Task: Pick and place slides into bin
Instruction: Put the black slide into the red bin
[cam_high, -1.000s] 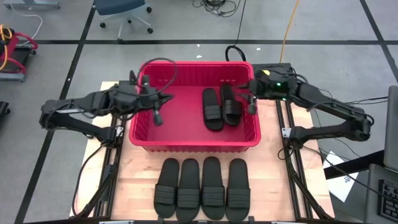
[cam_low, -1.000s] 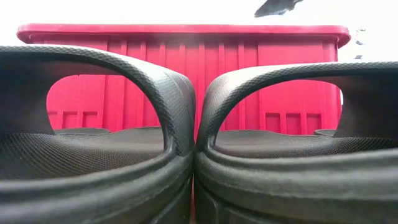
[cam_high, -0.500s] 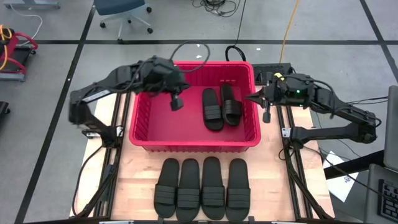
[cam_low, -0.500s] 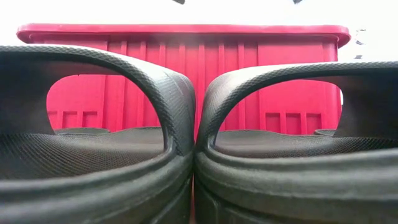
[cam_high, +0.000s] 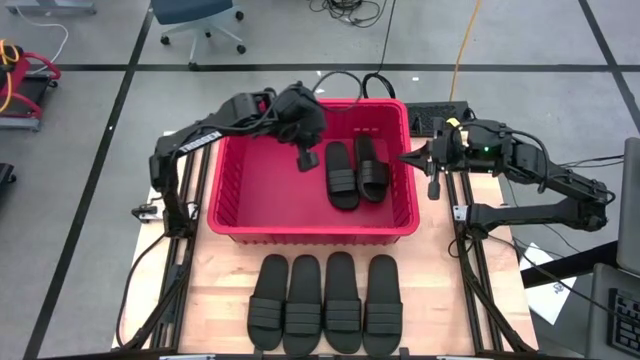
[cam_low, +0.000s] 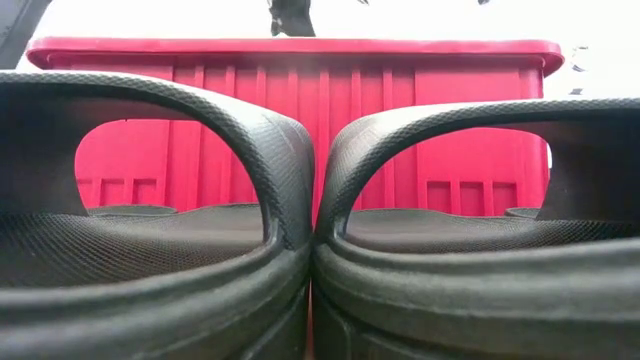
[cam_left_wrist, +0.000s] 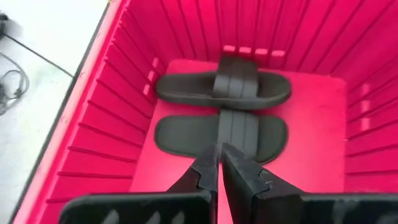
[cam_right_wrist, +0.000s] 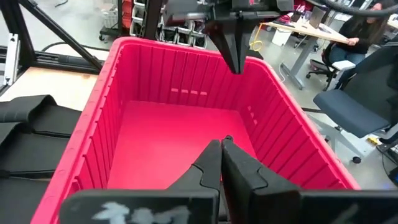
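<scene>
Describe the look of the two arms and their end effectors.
Both arms are dark, jointed links with black cables looping along them. The left end effector and right end effector each end in two black, tapered fingers. A small green light glows on the right arm.

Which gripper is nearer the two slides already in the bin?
Left. The left gripper hangs over the bin, just beside the two slides inside it; the right gripper is over the bin's right wall, farther off.
</scene>
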